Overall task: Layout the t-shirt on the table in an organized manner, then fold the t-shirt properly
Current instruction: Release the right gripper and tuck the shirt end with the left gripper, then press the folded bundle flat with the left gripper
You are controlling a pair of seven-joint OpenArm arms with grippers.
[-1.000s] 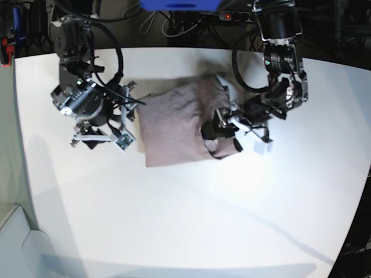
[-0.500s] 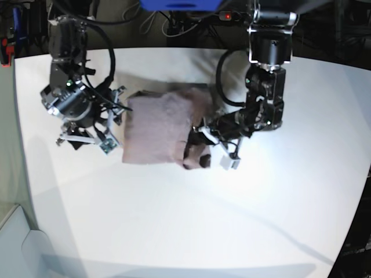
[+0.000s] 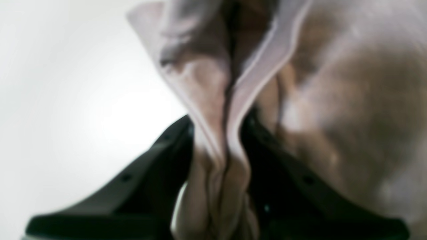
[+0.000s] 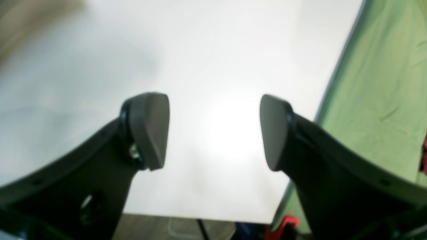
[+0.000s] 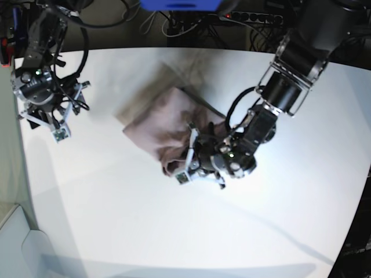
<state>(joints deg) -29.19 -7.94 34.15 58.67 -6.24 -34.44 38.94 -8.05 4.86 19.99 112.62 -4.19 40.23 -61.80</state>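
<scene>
A dusty mauve t-shirt (image 5: 162, 124) lies bunched and partly folded near the middle of the white surface (image 5: 174, 231), its far edge blurred. The left end effector (image 5: 186, 157), reaching in from the base view's right, is pinched on the shirt's near edge; in the left wrist view a gathered ridge of the t-shirt (image 3: 220, 160), pale hem showing, is squeezed between the two dark fingers (image 3: 156, 173), with the rest of the cloth filling the right of that view.

The right end effector (image 5: 58, 113) sits near the surface's far left corner in the base view, well apart from the shirt. In the right wrist view, the right end effector (image 4: 213, 130) has its fingers (image 4: 148, 128) spread wide with only bare white surface (image 4: 213, 60) between them and nothing held. A green cloth (image 4: 383, 86) hangs beyond the surface's edge there.
</scene>
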